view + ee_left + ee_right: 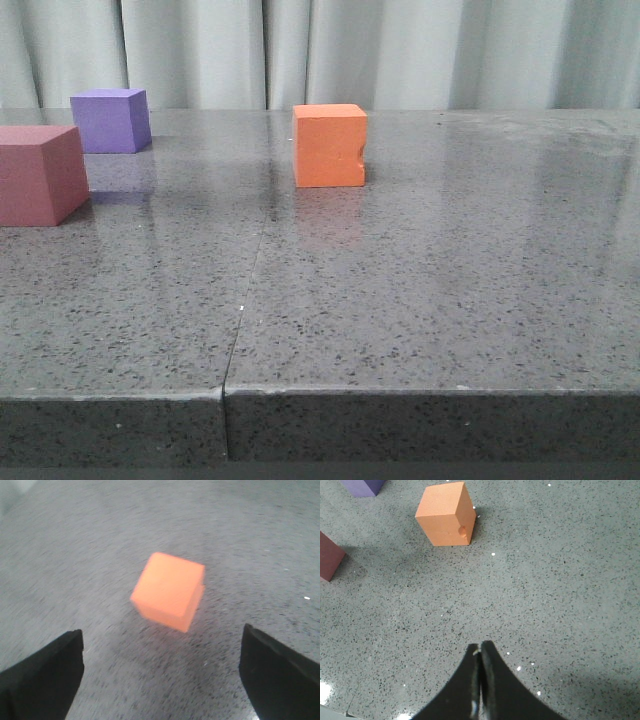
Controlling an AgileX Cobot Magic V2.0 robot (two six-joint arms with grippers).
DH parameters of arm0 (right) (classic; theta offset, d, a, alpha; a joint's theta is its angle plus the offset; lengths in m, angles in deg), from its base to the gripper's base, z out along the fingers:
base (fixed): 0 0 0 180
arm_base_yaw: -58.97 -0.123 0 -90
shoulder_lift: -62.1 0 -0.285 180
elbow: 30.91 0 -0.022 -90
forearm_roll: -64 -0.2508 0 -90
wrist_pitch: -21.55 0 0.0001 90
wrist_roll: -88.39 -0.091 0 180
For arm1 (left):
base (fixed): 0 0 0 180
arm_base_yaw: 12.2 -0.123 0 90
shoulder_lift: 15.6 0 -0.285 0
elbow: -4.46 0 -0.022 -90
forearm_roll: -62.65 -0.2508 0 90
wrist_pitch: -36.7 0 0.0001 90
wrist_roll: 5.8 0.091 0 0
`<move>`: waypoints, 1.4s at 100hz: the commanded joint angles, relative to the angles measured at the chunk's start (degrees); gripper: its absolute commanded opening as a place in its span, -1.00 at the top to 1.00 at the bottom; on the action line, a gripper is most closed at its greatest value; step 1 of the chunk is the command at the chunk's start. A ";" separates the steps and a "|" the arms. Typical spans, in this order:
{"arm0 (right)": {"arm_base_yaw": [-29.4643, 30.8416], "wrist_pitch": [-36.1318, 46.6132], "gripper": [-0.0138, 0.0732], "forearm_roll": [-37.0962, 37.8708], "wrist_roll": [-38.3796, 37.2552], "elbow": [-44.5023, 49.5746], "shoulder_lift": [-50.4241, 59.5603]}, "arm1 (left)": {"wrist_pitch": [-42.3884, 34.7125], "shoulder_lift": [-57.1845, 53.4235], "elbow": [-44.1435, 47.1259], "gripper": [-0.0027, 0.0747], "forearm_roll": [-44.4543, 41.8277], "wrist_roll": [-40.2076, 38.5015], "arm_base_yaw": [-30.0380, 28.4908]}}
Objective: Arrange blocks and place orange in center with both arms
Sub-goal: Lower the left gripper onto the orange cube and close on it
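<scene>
The front view sits low, near the counter (400, 300) edge, looking forward across it to a curtain (400, 50). The left wrist view looks steeply down, close over the orange cube (169, 590), between the spread fingers of the left tool (161, 672). The right wrist view looks down from farther back, past the right tool (480, 655). All three share the orange cube (330, 146) (446, 514).

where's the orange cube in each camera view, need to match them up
Front view: orange cube stands near the centre, far back on the table.
Left wrist view: mid-frame, blurred, beyond the open left gripper.
Right wrist view: upper left, well ahead of the shut right gripper.
Shared landmark: the notch in one edge shows in the front and right wrist views; in the left wrist view only the speckled grey table is shared.
</scene>
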 commanded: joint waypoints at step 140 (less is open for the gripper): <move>0.20 3.48 0.81 0.31 0.48 -1.55 0.33 | -8.88 19.71 -11.65 -0.64 1.82 3.32 6.93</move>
